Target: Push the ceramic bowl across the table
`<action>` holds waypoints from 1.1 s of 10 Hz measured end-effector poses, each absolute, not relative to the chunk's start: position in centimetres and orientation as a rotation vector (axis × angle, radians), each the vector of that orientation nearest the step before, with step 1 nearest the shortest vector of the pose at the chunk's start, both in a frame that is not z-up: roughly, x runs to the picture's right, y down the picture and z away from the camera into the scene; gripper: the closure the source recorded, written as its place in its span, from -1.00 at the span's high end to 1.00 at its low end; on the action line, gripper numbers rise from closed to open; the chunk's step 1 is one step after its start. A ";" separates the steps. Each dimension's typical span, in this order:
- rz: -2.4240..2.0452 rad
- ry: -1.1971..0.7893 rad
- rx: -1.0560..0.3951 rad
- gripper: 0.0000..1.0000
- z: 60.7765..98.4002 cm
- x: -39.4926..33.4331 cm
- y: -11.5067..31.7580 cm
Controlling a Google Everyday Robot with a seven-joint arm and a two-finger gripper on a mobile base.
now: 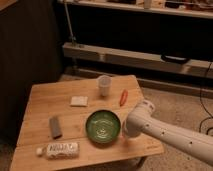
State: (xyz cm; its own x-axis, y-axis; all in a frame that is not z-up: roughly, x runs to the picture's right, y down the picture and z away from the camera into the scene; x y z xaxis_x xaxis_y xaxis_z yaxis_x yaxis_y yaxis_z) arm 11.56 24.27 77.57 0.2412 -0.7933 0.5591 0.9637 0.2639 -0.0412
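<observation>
The green ceramic bowl sits upright on the front middle of the light-brown wooden table. It is glossy, with pale swirl marks inside. My white arm reaches in from the lower right. My gripper is at the arm's end, low over the table, right beside the bowl's right rim. It is hidden behind the arm's wrist.
A whitish translucent cup stands behind the bowl, with an orange carrot-like item to its right. A pale sponge, a grey bar and a lying bottle are on the left. Dark shelving stands behind the table.
</observation>
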 end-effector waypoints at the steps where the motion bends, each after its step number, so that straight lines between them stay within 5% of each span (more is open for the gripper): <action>1: -1.246 -0.481 -0.425 -1.00 78.0 11.7 24.1; 7: -1.163 -0.601 -0.406 -0.85 79.6 12.2 23.3; 11: -1.266 -0.572 -0.457 -1.00 79.6 9.9 23.2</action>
State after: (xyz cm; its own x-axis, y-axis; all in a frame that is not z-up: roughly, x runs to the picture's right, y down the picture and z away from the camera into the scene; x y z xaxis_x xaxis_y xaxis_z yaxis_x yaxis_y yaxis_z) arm 9.88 23.22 79.64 0.1949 -0.7516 0.6302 0.9697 0.2442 -0.0087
